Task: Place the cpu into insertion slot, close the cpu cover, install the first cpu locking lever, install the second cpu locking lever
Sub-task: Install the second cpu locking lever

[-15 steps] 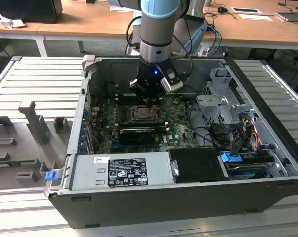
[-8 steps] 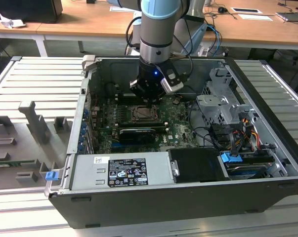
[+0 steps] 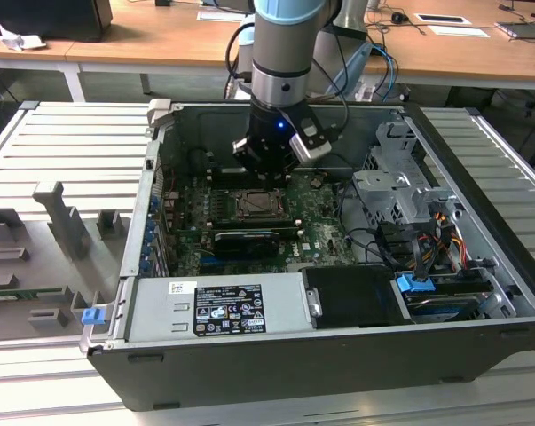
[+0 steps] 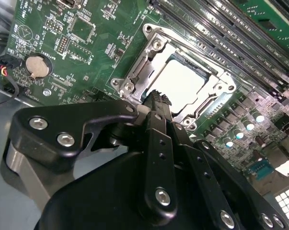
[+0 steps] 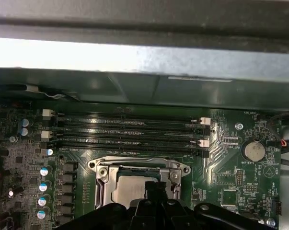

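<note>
arm's black pincer (image 3: 265, 169) hangs inside the open dark computer case (image 3: 480, 169), just above the green motherboard (image 3: 325, 226), at about 12 o'clock of the socket in the exterior view. in the second wrist view the fingers (image 4: 159, 120) look pressed together with no gap at the ribbed tips and nothing between them: clenched, empty.

cpu (image 4: 179, 82), flat square with a dull pale metal face, lies seated in the insertion slot (image 4: 134, 79). the cpu cover (image 4: 213, 76), thin silvery stamped frame with a square window, lies flat over the chip's edges; screw heads at its corners. whether the locking levers are latched i cannot tell.

long black memory slots (image 5: 127, 132) with white end clips run parallel beside the socket. round silver coin battery (image 4: 37, 66) on the board, well apart from the socket. a row of small metal-topped capacitors (image 5: 42, 187) beside the socket.

white-and-black printed label (image 3: 227, 311) on the grey power supply at 6 o'clock of the board; its text is too small to tell. case rests on a ribbed grey metal worktop (image 3: 72, 151).
</note>
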Available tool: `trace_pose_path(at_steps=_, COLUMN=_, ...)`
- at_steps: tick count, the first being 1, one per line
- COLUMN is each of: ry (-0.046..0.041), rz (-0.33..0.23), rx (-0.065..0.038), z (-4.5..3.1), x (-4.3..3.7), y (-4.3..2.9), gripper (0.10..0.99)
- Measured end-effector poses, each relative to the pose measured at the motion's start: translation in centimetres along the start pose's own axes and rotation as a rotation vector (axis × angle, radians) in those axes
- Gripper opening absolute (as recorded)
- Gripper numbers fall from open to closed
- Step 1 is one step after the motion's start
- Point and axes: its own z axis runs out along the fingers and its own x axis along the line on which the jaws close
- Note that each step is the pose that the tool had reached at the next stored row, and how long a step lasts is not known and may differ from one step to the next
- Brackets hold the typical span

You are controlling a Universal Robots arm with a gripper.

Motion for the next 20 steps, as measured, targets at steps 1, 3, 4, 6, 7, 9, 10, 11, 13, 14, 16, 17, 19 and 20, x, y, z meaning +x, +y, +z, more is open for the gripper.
trace_pose_path(at_steps=1, ry=0.0, rz=0.0, rx=0.0, z=0.0, x=0.0, y=-0.08, gripper=0.106)
trace_pose_path(at_steps=3, ry=0.0, rz=0.0, rx=0.0, z=-0.01, x=0.02, y=-0.33, gripper=0.106)
trace_pose_path(at_steps=4, ry=0.0, rz=0.0, rx=0.0, z=-0.02, x=0.03, y=-0.51, gripper=0.106)
trace_pose_path(at_steps=6, ry=0.0, rz=0.0, rx=0.0, z=-0.08, x=0.05, y=-0.95, gripper=0.106)
trace_pose_path(at_steps=7, ry=0.0, rz=0.0, rx=0.0, z=-0.42, x=0.06, y=-1.0, gripper=0.106)
trace_pose_path(at_steps=9, ry=0.0, rz=0.0, rx=0.0, z=-1.23, x=0.05, y=-0.99, gripper=0.106)
trace_pose_path(at_steps=10, ry=0.0, rz=0.0, rx=0.0, z=-1.45, x=0.05, y=-1.02, gripper=0.106)
trace_pose_path(at_steps=11, ry=-0.0001, rz=0.0, rx=0.0, z=-1.47, x=0.07, y=-1.28, gripper=0.106)
trace_pose_path(at_steps=13, ry=0.0001, rz=0.0, rx=0.0, z=-1.5, x=0.09, y=-1.89, gripper=0.106)
trace_pose_path(at_steps=14, ry=0.0001, rz=0.0, rx=0.0, z=-1.51, x=0.14, y=-2.78, gripper=0.106)
trace_pose_path(at_steps=16, ry=0.0016, rz=0.0, rx=-0.004, z=-1.54, x=0.2, y=-4.16, gripper=0.106)
trace_pose_path(at_steps=17, ry=0.0033, rz=0.0, rx=-0.011, z=-1.51, x=0.22, y=-4.56, gripper=0.106)
trace_pose_path(at_steps=19, ry=0.004, rz=0.0, rx=-0.021, z=-1.4, x=0.26, y=-5.06, gripper=0.106)
trace_pose_path(at_steps=20, ry=0.004, rz=0.0, rx=-0.023, z=-1.37, x=0.28, y=-5.22, gripper=0.106)
